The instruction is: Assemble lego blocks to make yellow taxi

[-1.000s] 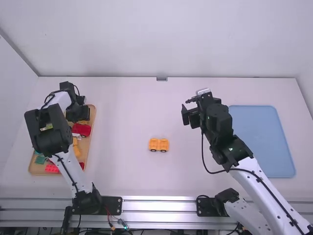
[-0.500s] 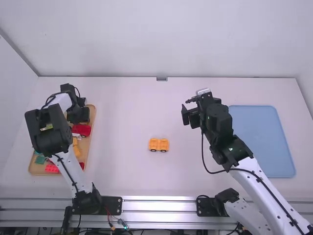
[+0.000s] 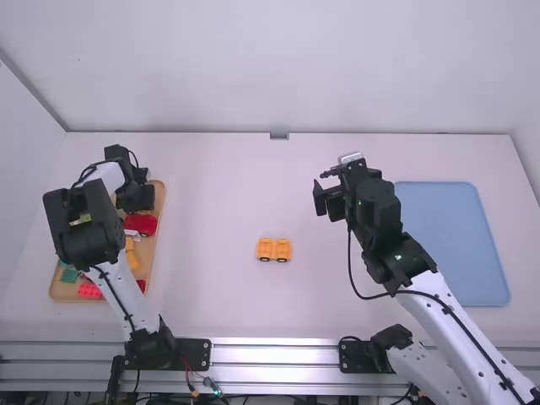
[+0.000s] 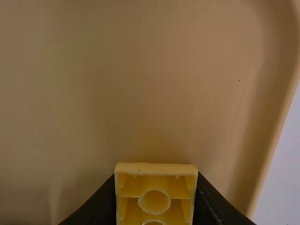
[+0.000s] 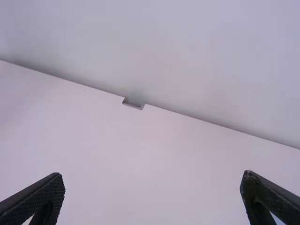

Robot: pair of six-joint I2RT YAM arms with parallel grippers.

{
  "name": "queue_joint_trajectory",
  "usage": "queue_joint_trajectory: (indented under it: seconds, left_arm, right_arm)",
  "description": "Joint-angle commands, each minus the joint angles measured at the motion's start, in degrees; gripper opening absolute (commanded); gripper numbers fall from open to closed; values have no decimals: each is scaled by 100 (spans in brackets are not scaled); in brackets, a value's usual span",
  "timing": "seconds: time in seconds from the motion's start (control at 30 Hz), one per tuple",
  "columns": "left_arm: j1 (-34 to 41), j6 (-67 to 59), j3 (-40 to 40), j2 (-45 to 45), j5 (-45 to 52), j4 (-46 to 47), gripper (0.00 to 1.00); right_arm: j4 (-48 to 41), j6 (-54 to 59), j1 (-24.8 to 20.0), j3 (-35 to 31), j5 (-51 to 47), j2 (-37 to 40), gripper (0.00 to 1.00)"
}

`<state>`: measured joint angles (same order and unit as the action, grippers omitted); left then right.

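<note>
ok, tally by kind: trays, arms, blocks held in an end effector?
Trays: 2 (tan rectangular tray, blue rectangular tray)
Arms: 2 (white-and-black left arm, matching right arm)
Held blocks: 1 (hollow yellow plastic block, left end effector)
Total: 5

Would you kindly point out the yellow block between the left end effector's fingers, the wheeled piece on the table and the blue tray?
Yellow block (image 4: 154, 201): left wrist view, tube in its hollow side.
Wheeled piece (image 3: 274, 249): high view, its body's middle.
Blue tray (image 3: 451, 245): high view, bare floor.

The yellow block (image 4: 157, 183) in the left gripper (image 3: 135, 197) is cut off (far side hidden). Beneath, the tray (image 3: 150, 253) is part-covered.
</note>
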<state>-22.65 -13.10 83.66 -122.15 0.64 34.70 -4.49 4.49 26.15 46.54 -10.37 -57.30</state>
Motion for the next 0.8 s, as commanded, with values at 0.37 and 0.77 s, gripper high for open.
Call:
queue_joint_trajectory:
  seconds: [0.37,0.77]
  left_arm:
    - [-50,345,166,-83,-160,520,34]
    - [-37,472,125,-83,-162,645,36]
  right_arm:
    - [-28,-15,15,225,2,42,99]
    - [-44,-17,15,225,2,42,99]
